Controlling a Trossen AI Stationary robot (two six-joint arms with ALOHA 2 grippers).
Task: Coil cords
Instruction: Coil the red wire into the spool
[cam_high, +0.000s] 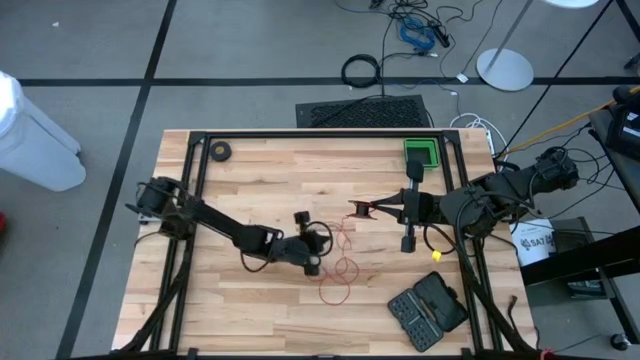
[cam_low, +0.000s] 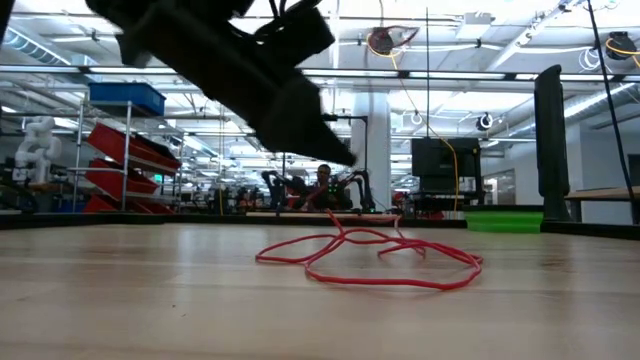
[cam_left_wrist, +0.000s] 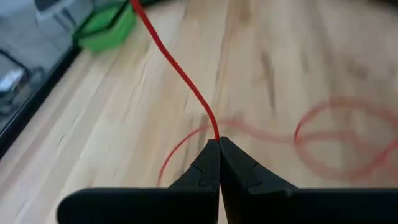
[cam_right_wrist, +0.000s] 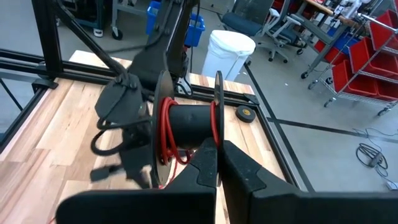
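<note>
Your left hand (cam_left_wrist: 219, 142) is pinched on the red cord (cam_left_wrist: 180, 74), right hand (cam_right_wrist: 216, 149) clamps the reel (cam_right_wrist: 186, 124); judged next: wind on the slack.

The cord (cam_high: 342, 262) lies looped mid-surface (cam_high: 260, 180) between both grippers: left gripper (cam_high: 312, 268) beside its loops, reel (cam_high: 360, 209) in right gripper (cam_high: 376, 209).

High view straight down over whole surface (cam_high: 250, 180); low view level at surface height, facing room; wrist views close — both low and left wrist share red cord (cam_low: 370, 262).
</note>
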